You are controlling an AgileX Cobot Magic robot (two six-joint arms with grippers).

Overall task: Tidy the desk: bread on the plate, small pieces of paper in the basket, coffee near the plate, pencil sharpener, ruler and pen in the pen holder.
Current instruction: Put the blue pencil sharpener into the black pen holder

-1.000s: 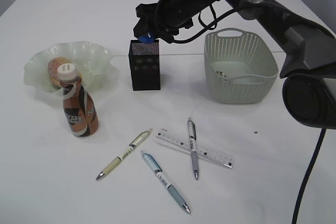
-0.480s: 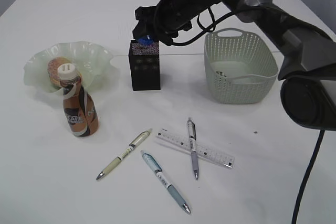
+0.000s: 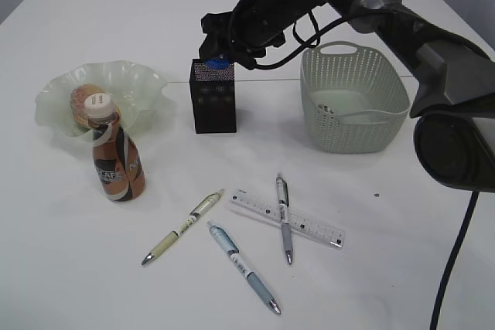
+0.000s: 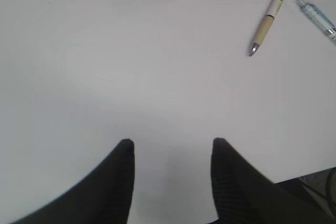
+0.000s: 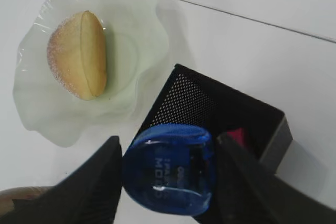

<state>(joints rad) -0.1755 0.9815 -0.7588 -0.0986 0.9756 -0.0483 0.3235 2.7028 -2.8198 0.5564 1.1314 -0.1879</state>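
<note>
My right gripper (image 3: 216, 53) is shut on the blue pencil sharpener (image 5: 169, 168), holding it just over the near rim of the black mesh pen holder (image 3: 213, 96), which also shows in the right wrist view (image 5: 220, 109). The bread (image 3: 83, 100) lies on the pale green wavy plate (image 3: 147, 83); the coffee bottle (image 3: 116, 158) stands against the plate's front. Three pens (image 3: 182, 226) (image 3: 243, 267) (image 3: 285, 217) and a clear ruler (image 3: 309, 226) lie on the table in front. My left gripper (image 4: 170, 148) is open and empty over bare table.
A grey-green basket (image 3: 354, 98) stands right of the pen holder, with something pale inside. In the left wrist view a cream pen (image 4: 271, 11) and a blue pen's clicker end lie at the upper right, and the table's edge runs at the lower right.
My right gripper has shifted slightly down over the pen holder with the sharpener still in it. Nothing else moved.
</note>
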